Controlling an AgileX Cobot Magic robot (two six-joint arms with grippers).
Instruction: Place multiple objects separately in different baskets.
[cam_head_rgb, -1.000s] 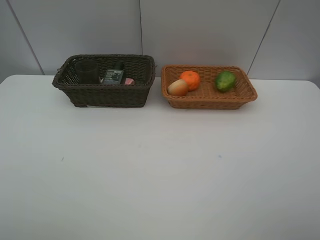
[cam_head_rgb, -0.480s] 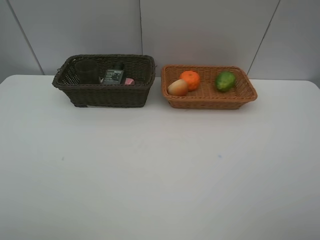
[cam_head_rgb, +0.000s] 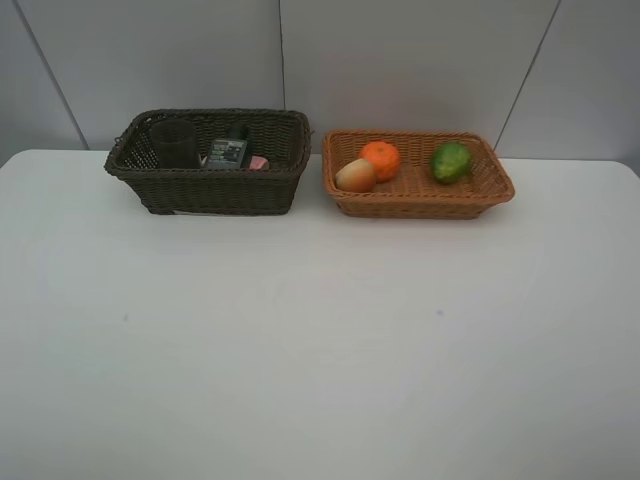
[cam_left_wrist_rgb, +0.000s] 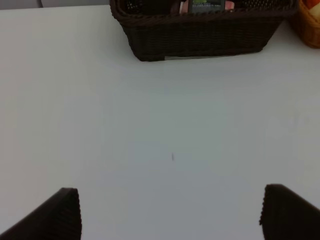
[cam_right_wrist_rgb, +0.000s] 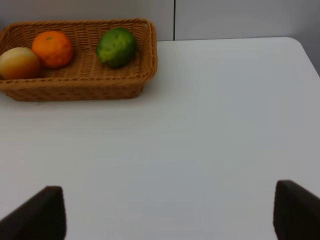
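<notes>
I see the white table (cam_left_wrist_rgb: 100, 125) spreading out ahead of the left pincer (cam_left_wrist_rgb: 172, 215), matte and evenly lit. A small dark speck (cam_left_wrist_rgb: 172, 157) sits on it just ahead of that pincer, in line with the gap between its tips. Ahead of the right pincer (cam_right_wrist_rgb: 170, 215) the same tabletop runs to its far edge. Beyond that edge I make out a grey panelled wall (cam_right_wrist_rgb: 240, 17) with a vertical seam (cam_right_wrist_rgb: 174, 20).

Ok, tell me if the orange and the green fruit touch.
Apart. The right wrist view shows bare weave of the tan basket between the orange and the green fruit.
</notes>
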